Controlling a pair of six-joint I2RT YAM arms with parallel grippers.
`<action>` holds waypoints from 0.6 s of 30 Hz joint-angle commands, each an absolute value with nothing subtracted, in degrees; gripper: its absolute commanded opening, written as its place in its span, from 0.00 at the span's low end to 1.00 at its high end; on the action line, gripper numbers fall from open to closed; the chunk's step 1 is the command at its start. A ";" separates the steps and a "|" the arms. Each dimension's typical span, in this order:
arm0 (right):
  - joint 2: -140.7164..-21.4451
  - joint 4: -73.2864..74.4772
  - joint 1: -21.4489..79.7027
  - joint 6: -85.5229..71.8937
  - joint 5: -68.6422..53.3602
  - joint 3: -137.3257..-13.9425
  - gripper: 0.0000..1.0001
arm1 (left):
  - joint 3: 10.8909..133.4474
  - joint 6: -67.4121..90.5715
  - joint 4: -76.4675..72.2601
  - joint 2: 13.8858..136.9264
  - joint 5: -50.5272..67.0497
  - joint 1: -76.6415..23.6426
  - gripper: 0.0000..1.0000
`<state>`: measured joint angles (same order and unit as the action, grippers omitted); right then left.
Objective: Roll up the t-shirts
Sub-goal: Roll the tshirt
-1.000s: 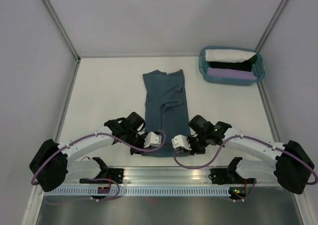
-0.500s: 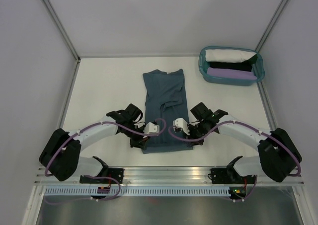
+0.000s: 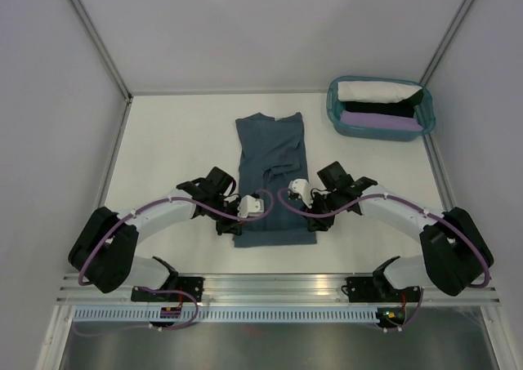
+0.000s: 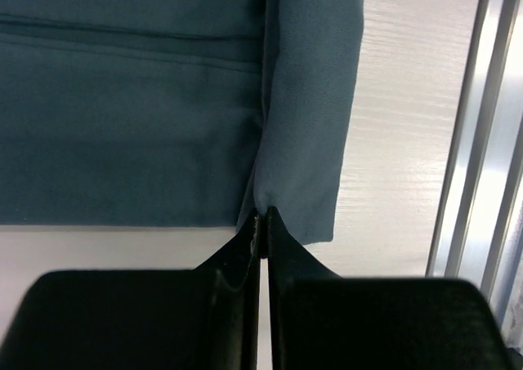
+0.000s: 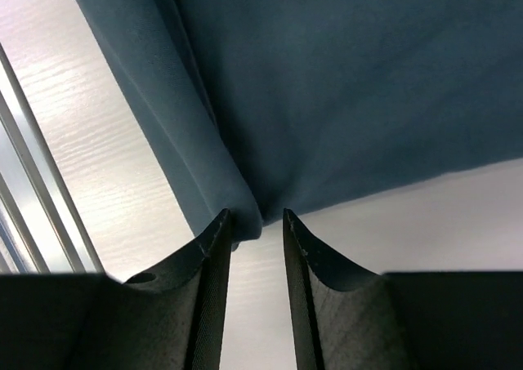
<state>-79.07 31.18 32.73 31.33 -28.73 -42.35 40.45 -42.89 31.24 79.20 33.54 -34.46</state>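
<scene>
The slate-blue t-shirt (image 3: 271, 162) lies folded into a long strip in the middle of the table, neck at the far end. Its near hem is turned over into a low fold (image 4: 306, 141). My left gripper (image 3: 230, 227) sits at the fold's left corner and is shut on the cloth, as the left wrist view shows (image 4: 262, 216). My right gripper (image 3: 317, 222) is at the fold's right corner. In the right wrist view its jaws (image 5: 256, 216) stand a little apart, and the cloth fold (image 5: 237, 211) rests against one fingertip (image 5: 219, 223).
A teal plastic basket (image 3: 333, 109) at the far right holds white, black and purple folded clothes. A metal rail (image 3: 286, 284) runs along the near table edge, close behind both grippers. Grey walls close in the table at the back and sides.
Both grippers have moved away from the near edge toward the shirt's middle, taking the near hem with them. The shirt's near edge now lies farther from the rail.
</scene>
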 commanded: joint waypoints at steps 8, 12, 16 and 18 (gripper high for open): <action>-70.14 27.34 30.32 16.81 -31.72 -47.10 0.40 | 41.66 -40.43 26.28 79.45 29.01 -34.10 0.02; -65.40 21.83 30.32 4.52 -29.64 -47.47 0.40 | 42.54 -38.68 26.19 79.19 28.48 -34.10 0.02; -58.99 17.23 30.41 -7.97 -26.03 -41.41 0.43 | 42.80 -37.62 26.28 79.10 28.74 -34.10 0.02; -57.31 14.86 30.32 -14.37 -23.22 -35.53 0.44 | 42.28 -37.62 26.19 79.28 28.65 -34.10 0.02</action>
<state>-59.24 19.11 30.52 -0.64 -27.11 -41.47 40.73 -39.44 28.14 79.20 29.39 -34.46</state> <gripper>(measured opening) 0.436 0.033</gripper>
